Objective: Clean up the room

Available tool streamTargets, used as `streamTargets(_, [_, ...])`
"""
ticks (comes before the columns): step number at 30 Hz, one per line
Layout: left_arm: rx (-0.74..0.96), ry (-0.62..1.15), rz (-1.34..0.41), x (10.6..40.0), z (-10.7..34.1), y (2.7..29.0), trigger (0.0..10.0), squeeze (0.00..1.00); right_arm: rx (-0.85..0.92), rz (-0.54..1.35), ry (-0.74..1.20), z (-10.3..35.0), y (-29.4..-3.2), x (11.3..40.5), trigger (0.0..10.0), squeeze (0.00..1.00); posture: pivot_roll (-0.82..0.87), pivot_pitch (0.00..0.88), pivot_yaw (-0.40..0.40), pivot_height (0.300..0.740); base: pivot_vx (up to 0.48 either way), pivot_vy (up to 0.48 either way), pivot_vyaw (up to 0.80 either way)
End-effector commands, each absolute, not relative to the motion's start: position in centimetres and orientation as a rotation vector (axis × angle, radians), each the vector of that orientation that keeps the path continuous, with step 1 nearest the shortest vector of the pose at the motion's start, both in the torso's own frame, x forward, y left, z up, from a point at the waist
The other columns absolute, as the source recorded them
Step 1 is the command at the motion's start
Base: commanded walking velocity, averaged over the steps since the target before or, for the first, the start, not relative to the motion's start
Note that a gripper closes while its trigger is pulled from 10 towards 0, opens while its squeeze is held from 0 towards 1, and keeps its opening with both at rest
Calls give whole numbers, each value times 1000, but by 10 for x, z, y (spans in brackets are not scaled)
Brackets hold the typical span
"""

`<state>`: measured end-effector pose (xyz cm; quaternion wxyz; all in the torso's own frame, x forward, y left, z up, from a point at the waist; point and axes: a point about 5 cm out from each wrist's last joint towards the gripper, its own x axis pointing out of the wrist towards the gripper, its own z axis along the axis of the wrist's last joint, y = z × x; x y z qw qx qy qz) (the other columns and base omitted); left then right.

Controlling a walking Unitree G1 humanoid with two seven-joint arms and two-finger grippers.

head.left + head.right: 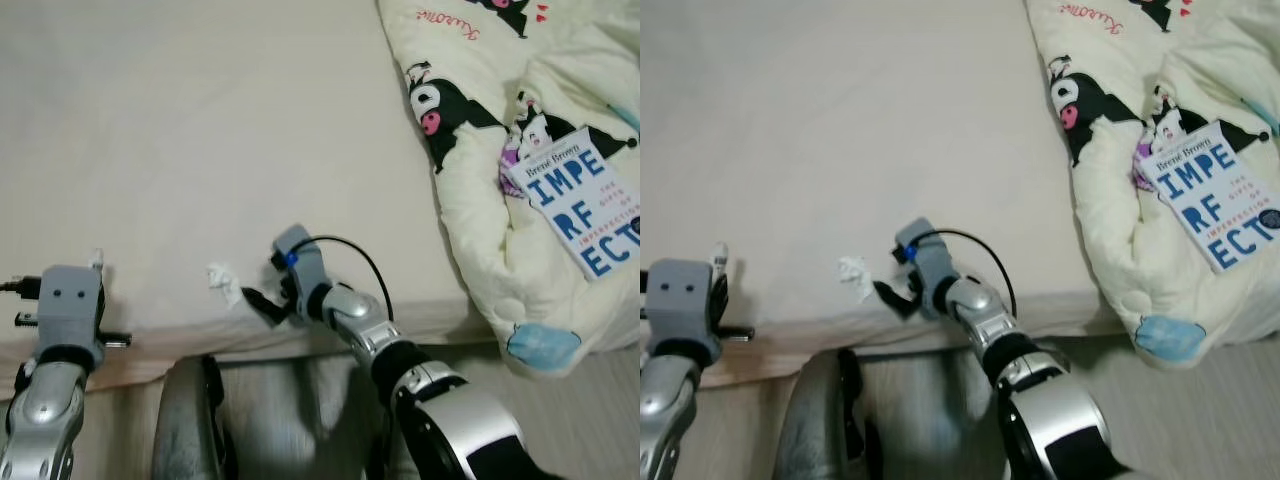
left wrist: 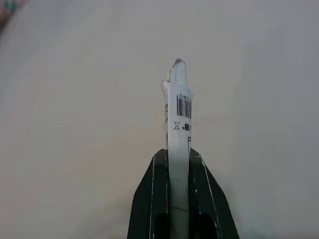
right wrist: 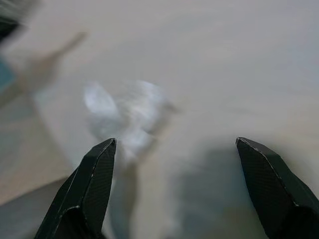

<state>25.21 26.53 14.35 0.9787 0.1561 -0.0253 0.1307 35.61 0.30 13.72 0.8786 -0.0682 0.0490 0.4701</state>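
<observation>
Two grippers at work: one spread and empty, one clamped on a slim item; entries run from the bed's near edge outward
Step in hand: judged to be collecting the small crumpled white paper scrap with the right gripper
Right gripper state: fingers spread wide in the right wrist view, nothing between them; one fingertip just beside the scrap's blurred shape, the other fingertip well off to the far side
Advice for the step: centre the scrap between the fingers before closing; come in low along the sheet, since so light a wad may skid or flatten; close gently and check that no sheet fabric is caught with it
Scrap, position: near the front edge of the cream fitted bed sheet, just beside the right gripper on the robot's left of it
Scrap, appearance: white, wrinkled, irregular, tissue-like; detail too blurred to read further
Left gripper: fingers closed on a thin white tube-like item with a printed barcode, standing upright between them; held at the bed's front edge
Below the edge: rounded grey object, kind unclear
Farther right: cream quilted duvet printed with black cartoon characters, bunched on the bed
On the duvet: white paperback book with large blue lettering, lying flat, tilted
</observation>
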Motion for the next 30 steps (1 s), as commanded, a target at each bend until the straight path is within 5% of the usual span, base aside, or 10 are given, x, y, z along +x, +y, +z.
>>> streamTargets(1, [325,-3,264,243,136,264,10000,0,-115,1067,149,130,11,348,10000,0,247,492,-31,440,0,0,0])
streamTargets(10, [316,27,248,237,135,256,10000,0,-294,1033,157,128,17,349,10000,0,244,507,-39,440,0,0,0])
streamTargets(11, [314,31,245,236,135,254,10000,0,-330,1001,153,128,15,351,3137,0,246,511,-39,440,0,0,0])
streamTargets(12, [314,34,243,235,135,253,10000,0,-357,969,146,129,13,353,3137,0,247,512,-40,440,0,0,0])
streamTargets(13, [314,38,242,234,135,253,10000,0,-343,962,138,132,13,354,0,0,252,514,-41,440,0,0,0])
streamTargets(30, [326,60,256,227,139,253,10000,0,-180,1009,81,153,18,359,0,0,274,508,-42,440,0,0,0])
